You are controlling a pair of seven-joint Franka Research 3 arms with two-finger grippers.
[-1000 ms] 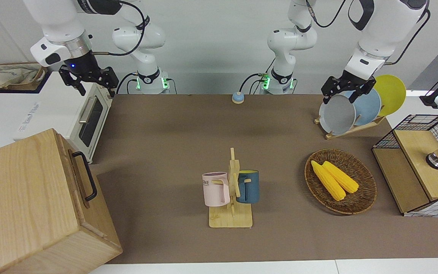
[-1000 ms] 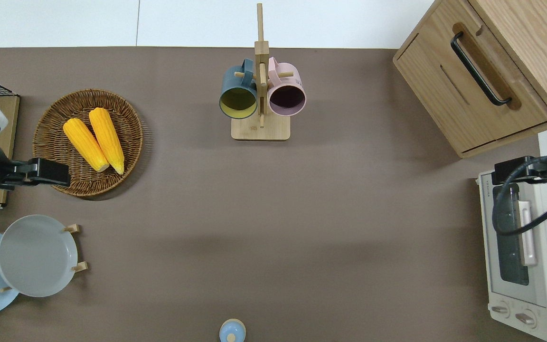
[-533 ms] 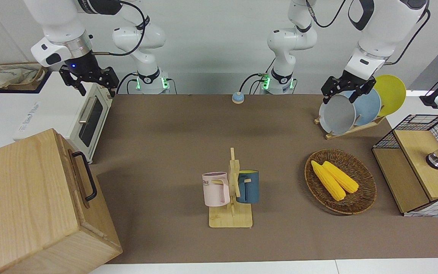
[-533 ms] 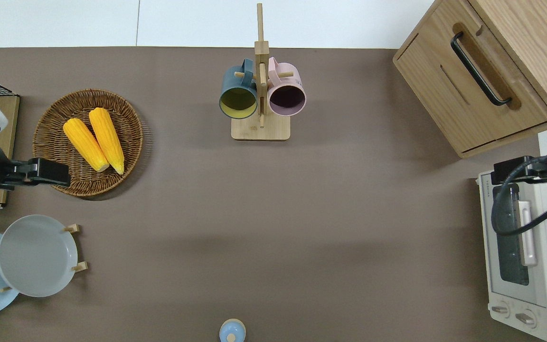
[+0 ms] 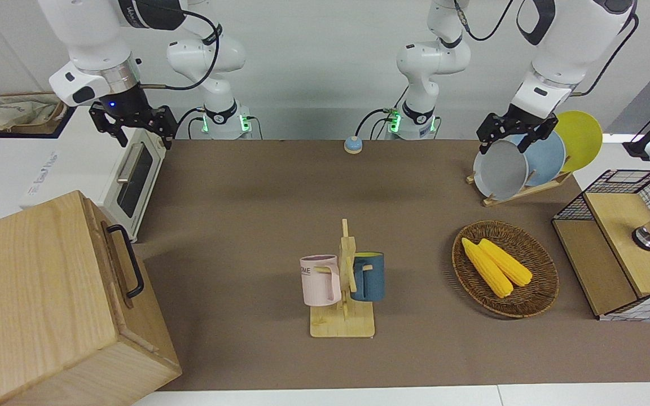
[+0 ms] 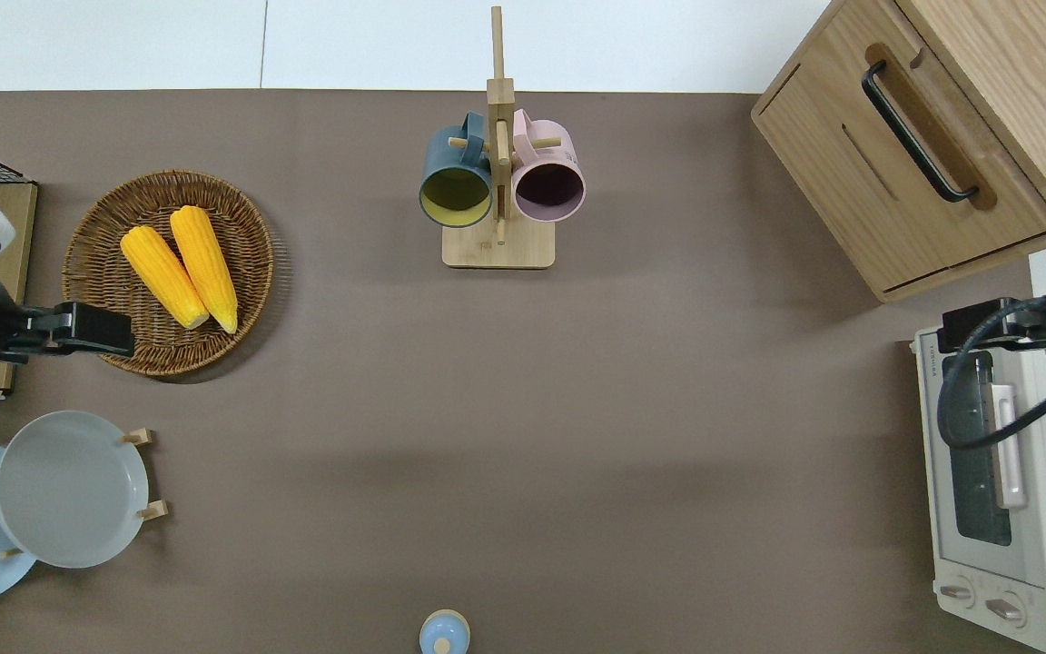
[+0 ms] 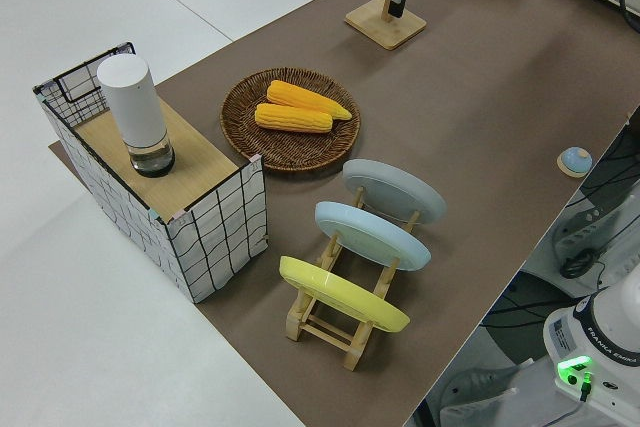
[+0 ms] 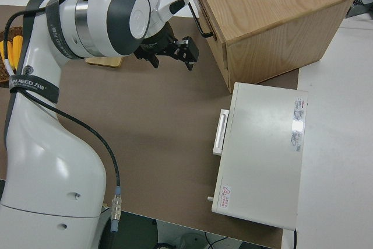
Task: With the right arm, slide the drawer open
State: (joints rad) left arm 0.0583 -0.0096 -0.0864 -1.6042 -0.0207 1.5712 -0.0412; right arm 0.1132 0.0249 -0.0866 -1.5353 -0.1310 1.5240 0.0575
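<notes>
The drawer (image 6: 859,182) sits shut in the pale wooden cabinet (image 5: 31,293) at the right arm's end of the table, farther from the robots than the toaster oven. Its black bar handle (image 6: 918,132) also shows in the front view, handle (image 5: 128,260), and in the right side view, handle (image 8: 201,18). My right gripper (image 5: 141,138) hangs open and empty in the air. Seen from overhead, the right gripper (image 6: 986,329) is over the toaster oven's end nearest the cabinet, apart from the handle. The left arm with its open left gripper (image 5: 504,148) is parked.
A white toaster oven (image 6: 1004,472) stands beside the cabinet, nearer to the robots. A mug rack (image 6: 498,182) with two mugs stands mid-table. A wicker basket (image 6: 105,272) of corn, a rack of plates (image 6: 69,486) and a wire-mesh box (image 5: 613,237) are at the left arm's end.
The right gripper has shifted slightly toward the table's middle and turned a little, still over the toaster oven's end. The drawer and left arm have not moved.
</notes>
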